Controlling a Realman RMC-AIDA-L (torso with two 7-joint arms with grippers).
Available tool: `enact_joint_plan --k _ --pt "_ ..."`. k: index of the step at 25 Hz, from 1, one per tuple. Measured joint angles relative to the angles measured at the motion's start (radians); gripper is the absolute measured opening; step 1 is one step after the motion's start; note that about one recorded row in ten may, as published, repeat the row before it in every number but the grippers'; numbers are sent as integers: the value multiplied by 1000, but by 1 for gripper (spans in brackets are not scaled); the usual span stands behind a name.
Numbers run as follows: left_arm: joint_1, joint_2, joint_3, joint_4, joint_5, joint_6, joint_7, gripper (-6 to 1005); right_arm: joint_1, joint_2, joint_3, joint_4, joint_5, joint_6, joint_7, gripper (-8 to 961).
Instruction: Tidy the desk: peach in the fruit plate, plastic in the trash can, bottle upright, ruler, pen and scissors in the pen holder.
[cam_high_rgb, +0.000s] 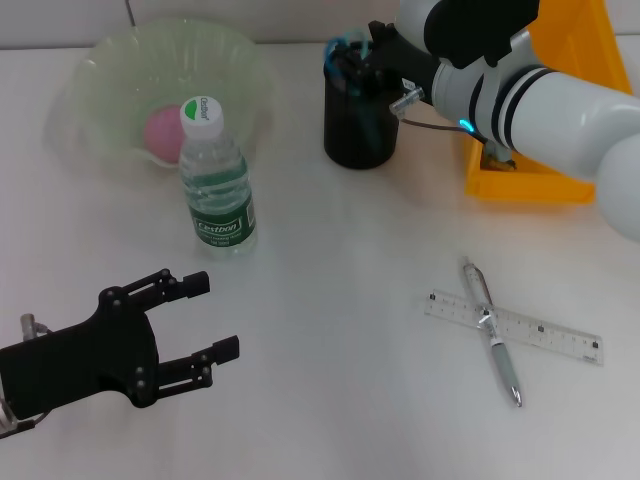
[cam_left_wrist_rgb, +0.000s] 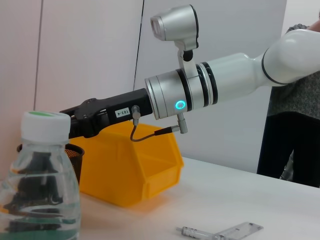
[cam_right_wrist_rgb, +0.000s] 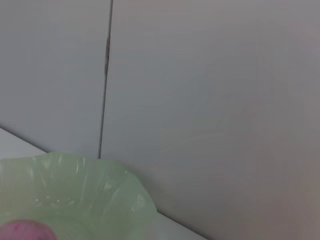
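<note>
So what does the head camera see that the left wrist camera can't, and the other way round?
Of the two, only the head view shows the left gripper, open near the table's front, and the peach in the fruit plate. Only the left wrist view shows a person standing behind. Both show the upright bottle, black pen holder, orange bin, pen and the right gripper at the holder.

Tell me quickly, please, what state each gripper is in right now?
Left gripper: open, holding nothing, near the bottle.
Right gripper: over the pen holder; cannot be told.
</note>
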Motion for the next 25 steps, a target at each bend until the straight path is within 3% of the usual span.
enact_joint_plan --k 2,7,10,15,19,25 --pt "0 0 0 0 0 0 0 802 -4 0 -1 -5 0 -6 1 213" --pt "-1 1 0 0 0 0 0 802 -81 -4 2 -140 -3 -69 -1 453" --pt "-1 1 0 0 0 0 0 802 -160 -8 33 -311 -8 -208 -3 676" --pt "-7 5 0 0 0 4 -8 802 -246 -9 183 -616 -7 -665 -12 786" --pt "-10 5 0 1 0 4 -8 802 -209 -9 306 -743 -3 -1073 -12 784" --pt "-12 5 6 2 0 4 -8 802 -118 -9 384 -772 -45 -1467 -22 781"
